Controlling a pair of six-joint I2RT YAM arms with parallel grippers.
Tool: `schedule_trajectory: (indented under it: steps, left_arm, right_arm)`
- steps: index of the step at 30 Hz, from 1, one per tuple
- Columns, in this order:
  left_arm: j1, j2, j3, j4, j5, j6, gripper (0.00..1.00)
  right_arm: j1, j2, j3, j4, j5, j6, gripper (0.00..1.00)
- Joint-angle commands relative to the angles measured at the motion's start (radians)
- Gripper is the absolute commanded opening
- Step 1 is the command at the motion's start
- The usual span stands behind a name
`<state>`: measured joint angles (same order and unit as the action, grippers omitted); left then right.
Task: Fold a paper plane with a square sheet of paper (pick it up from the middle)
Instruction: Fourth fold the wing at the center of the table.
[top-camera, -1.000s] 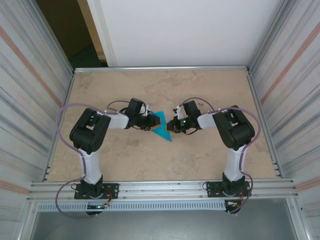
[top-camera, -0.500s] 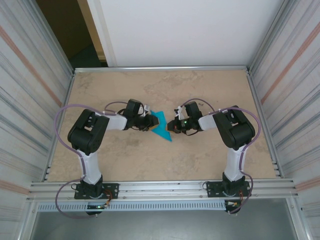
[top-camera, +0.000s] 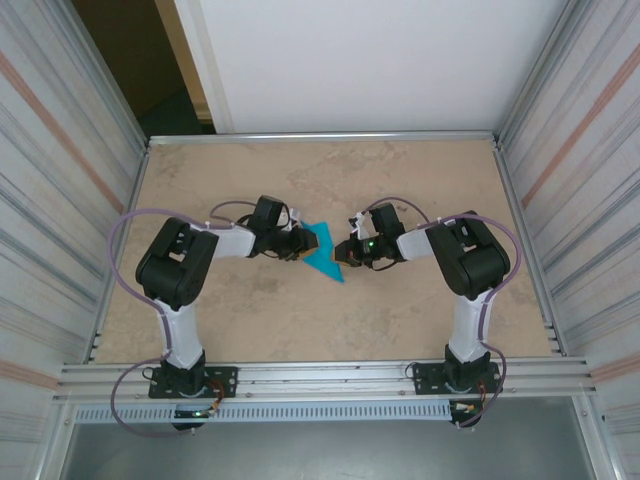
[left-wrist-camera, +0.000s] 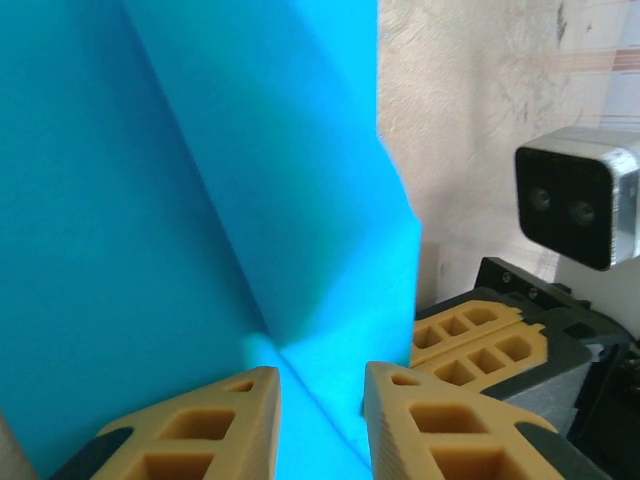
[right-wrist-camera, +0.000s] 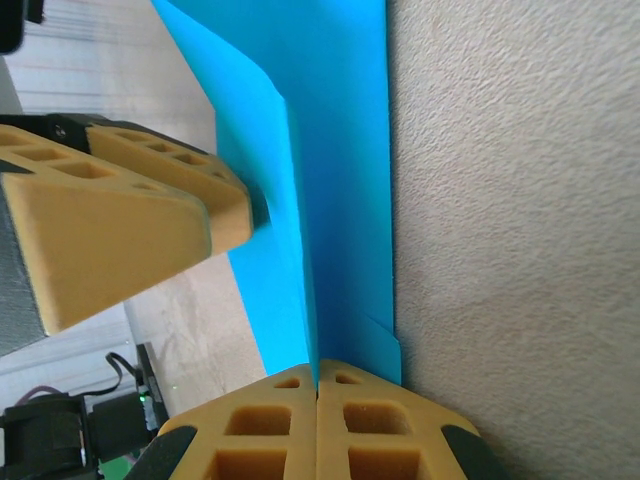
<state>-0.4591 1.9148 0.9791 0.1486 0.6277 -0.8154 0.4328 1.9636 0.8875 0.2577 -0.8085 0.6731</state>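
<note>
The square sheet of paper (top-camera: 325, 253) is teal-blue and folded into a pointed shape. It lies mid-table between my two grippers. My right gripper (right-wrist-camera: 318, 372) is shut on the paper's (right-wrist-camera: 340, 150) raised fold, which stands on edge from between its pads. My left gripper (left-wrist-camera: 322, 375) is open. Its tan fingers (left-wrist-camera: 225, 425) stand apart with a diagonal crease of the paper (left-wrist-camera: 200, 200) running into the gap. In the right wrist view a left finger (right-wrist-camera: 120, 230) touches the raised flap from the side. From above, the left gripper (top-camera: 299, 245) and the right gripper (top-camera: 346, 254) face each other across the sheet.
The tan table (top-camera: 320, 180) is walled by metal rails and corrugated side panels (top-camera: 60, 200). The right gripper's fingers (left-wrist-camera: 470, 335) and its wrist camera (left-wrist-camera: 575, 195) sit close to the right of my left fingers. Bare tabletop (right-wrist-camera: 520, 250) lies beside the paper.
The left gripper's jaws have narrowed slightly round the paper's crease. Both arms and the paper stay almost where they were.
</note>
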Motion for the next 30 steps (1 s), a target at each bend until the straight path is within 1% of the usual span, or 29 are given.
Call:
schedule_trajectory:
  steps: [1, 3, 9, 15, 23, 30]
  left_arm:
    - [-0.002, -0.041, 0.016, 0.056, 0.033, -0.004, 0.26]
    - [-0.002, -0.048, -0.001, 0.102, 0.046, -0.013, 0.23]
    - [-0.004, -0.016, 0.002, 0.112, 0.061, -0.011, 0.19]
    - [-0.012, 0.024, 0.027, 0.087, 0.058, 0.002, 0.17]
    - [-0.013, 0.065, 0.059, 0.042, 0.049, 0.019, 0.16]
    - [-0.018, 0.098, 0.091, -0.054, 0.017, 0.037, 0.16]
  right_arm:
    - [-0.008, 0.053, -0.017, -0.155, 0.056, 0.0, 0.05]
    - [-0.008, 0.058, -0.013, -0.168, 0.061, -0.001, 0.04]
    - [-0.009, 0.065, -0.007, -0.186, 0.071, -0.006, 0.04]
    - [-0.009, 0.069, -0.005, -0.196, 0.079, -0.01, 0.04]
    - [-0.009, 0.07, -0.007, -0.198, 0.085, -0.013, 0.04]
    - [-0.007, 0.071, -0.011, -0.196, 0.086, -0.012, 0.04]
